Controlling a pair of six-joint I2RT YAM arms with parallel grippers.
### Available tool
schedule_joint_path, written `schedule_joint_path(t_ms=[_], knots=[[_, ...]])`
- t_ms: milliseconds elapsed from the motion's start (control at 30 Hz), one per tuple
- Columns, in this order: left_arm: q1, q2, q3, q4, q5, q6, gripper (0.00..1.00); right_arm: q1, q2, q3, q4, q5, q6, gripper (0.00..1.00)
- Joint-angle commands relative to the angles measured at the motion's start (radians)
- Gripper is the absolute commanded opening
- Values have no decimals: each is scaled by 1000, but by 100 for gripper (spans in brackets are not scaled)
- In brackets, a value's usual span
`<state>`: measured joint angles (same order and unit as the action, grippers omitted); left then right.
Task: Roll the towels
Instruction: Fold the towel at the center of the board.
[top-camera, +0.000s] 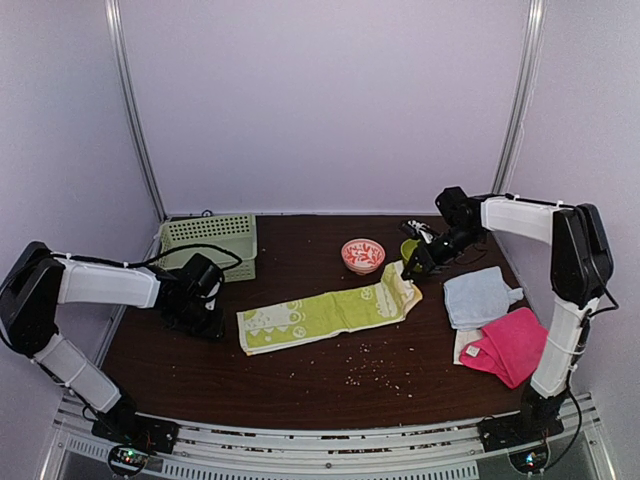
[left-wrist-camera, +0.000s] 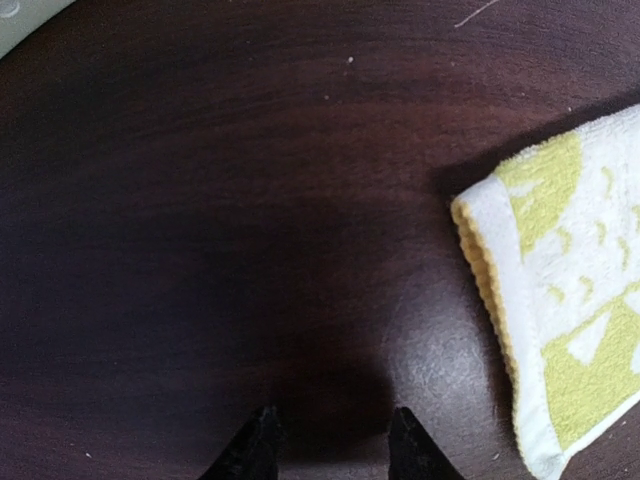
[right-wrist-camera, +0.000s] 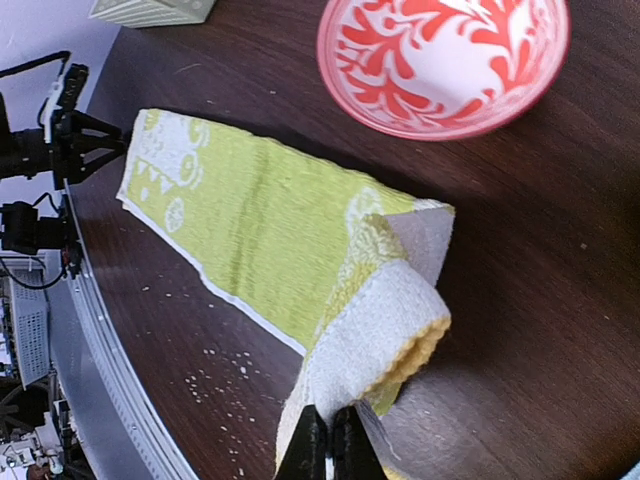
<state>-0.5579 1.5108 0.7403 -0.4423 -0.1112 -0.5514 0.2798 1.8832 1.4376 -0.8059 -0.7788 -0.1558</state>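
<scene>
Yellow-green towel (top-camera: 322, 314) with pale pattern — bowl (top-camera: 362, 255) red-and-white swirls, basket (top-camera: 210, 236) pale green.

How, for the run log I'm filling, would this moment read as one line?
stage: starting roll of yellow towel | right tool: shut on its folded-over end | left tool: open, empty, beside other end

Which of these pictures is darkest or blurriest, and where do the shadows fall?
Left wrist view: darkest, a broad shadow on the table, the left gripper a blurred silhouette, the yellow towel sharp. Right wrist view: bright, towel weave crisp, red-and-white bowl slightly soft. Top view: even light, only soft shadows.
</scene>
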Motion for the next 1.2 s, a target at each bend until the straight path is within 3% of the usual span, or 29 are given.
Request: schedule_joint_path(t_ms=[0, 467, 900, 1167], knots=[[-4, 18, -1, 19, 17, 9, 37, 53, -33, 71, -36, -112, 29, 0], [-4, 16, 32, -20, 2, 14, 37, 259, 71, 193, 24, -148, 141, 0], [-8, -4, -27, 32, 49, -21, 37, 449, 241, 271, 373, -98, 543, 0], [-7, -14, -92, 102, 118, -44, 35, 526, 340, 333, 427, -45, 656, 0]])
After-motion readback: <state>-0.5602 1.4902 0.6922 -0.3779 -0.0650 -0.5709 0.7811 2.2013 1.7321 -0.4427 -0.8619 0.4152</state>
